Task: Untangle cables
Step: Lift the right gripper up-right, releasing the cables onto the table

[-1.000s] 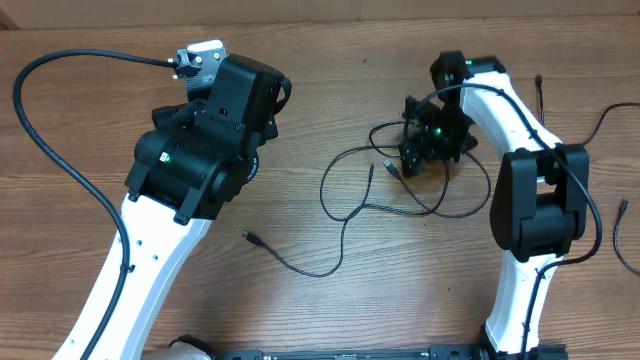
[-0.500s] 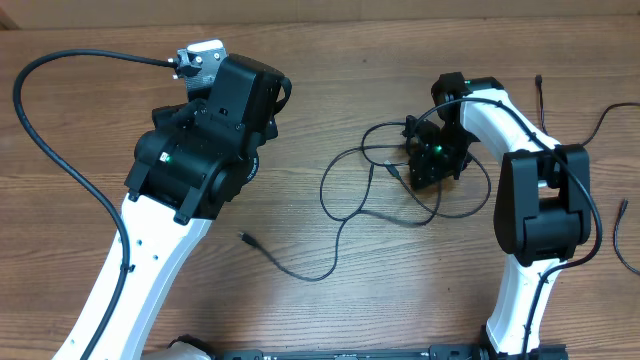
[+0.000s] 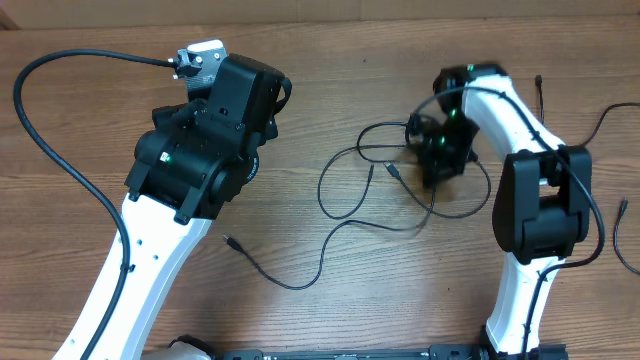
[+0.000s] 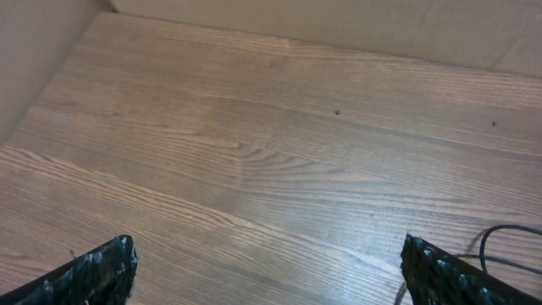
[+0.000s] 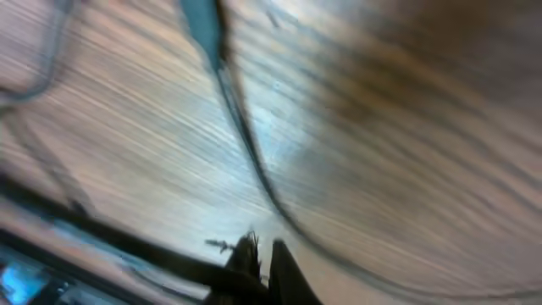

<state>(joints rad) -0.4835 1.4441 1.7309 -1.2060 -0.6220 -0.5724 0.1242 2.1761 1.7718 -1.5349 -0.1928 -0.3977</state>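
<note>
Table (image 3: 400, 305) is matt, grainy wood, cables (image 3: 322, 190) on the table are thin matt black cord, arm links (image 3: 130, 275) over the table are smooth glossy white plastic.

The left arm (image 3: 190, 165) stretches from the near edge of the counter (image 3: 330, 60) over its left half. The left gripper (image 4: 269, 275) hangs above the wood, fingers spread wide. The right arm (image 3: 540, 200) rises from the counter's near right side and folds at the elbow. Its right gripper (image 3: 437, 165) points down toward the counter's middle, fingers pressed together.
</note>
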